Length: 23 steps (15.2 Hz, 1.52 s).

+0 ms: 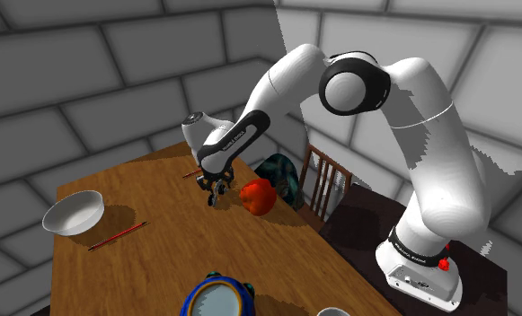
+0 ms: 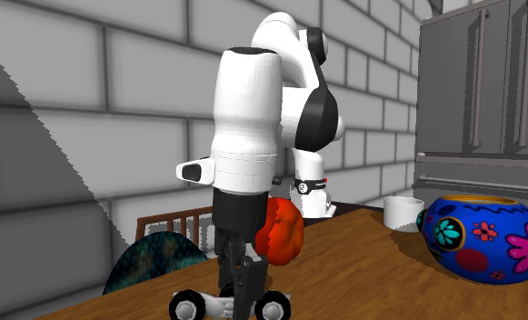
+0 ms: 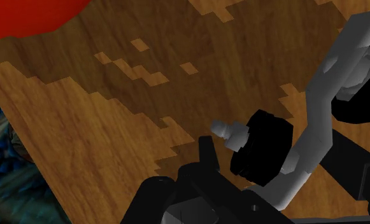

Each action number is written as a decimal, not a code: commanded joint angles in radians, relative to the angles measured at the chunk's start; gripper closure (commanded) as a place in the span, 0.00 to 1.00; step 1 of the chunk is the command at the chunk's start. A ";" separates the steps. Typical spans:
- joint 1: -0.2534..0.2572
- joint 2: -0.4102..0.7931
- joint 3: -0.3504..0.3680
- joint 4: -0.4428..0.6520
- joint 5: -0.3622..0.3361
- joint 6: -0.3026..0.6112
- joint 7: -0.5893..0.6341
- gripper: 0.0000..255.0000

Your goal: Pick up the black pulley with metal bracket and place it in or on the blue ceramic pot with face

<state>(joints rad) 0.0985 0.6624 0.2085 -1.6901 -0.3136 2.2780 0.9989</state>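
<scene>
Pulley is right under your hand, down at the wooden surface. It's just beside the red object, on the shoulder view's left of it. Hand's two fingers come down btwn the pulley's two black wheels, open, not closed on the grey bracket in the middle. Wrist view is cluttered there, so I can't tell if the wheels touch the wood or hang just off it. Wrist cam gives you one black wheel w/ a small grey axle stub and the bracket arm slanting up past it. Blue pot w/ painted flowers stands upright at the second exterior view's right, well apart from the hand. At the shoulder view's bottom edge you see its open mouth. White cup sits just beside the pot, on the wall side. White bowl is near the surface's left end in the shoulder view, red pencil near it. Chair stands at the surface's edge, behind the red object.
</scene>
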 commanded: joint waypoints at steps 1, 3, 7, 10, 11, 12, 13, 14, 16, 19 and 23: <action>0.000 0.000 0.000 0.000 0.000 0.000 0.000 1.00; 0.000 0.000 0.000 0.000 0.000 0.000 0.000 1.00; 0.000 0.000 0.000 0.000 0.000 0.000 0.000 1.00; -0.001 -0.009 0.002 0.000 0.003 -0.008 -0.002 1.00; -0.003 -0.018 0.004 -0.001 0.006 -0.017 -0.005 1.00; -0.004 -0.027 0.006 -0.001 0.008 -0.025 -0.007 1.00; -0.005 -0.035 0.008 -0.001 0.011 -0.034 -0.010 1.00; -0.006 -0.044 0.010 0.000 0.014 -0.043 -0.012 1.00; -0.008 -0.061 0.014 0.002 0.019 -0.061 -0.017 1.00; -0.011 -0.085 0.019 0.006 0.028 -0.089 -0.024 1.00; -0.015 -0.115 0.025 0.015 0.039 -0.127 -0.034 1.00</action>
<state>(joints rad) 0.0862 0.5613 0.2317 -1.6703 -0.2786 2.1601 0.9685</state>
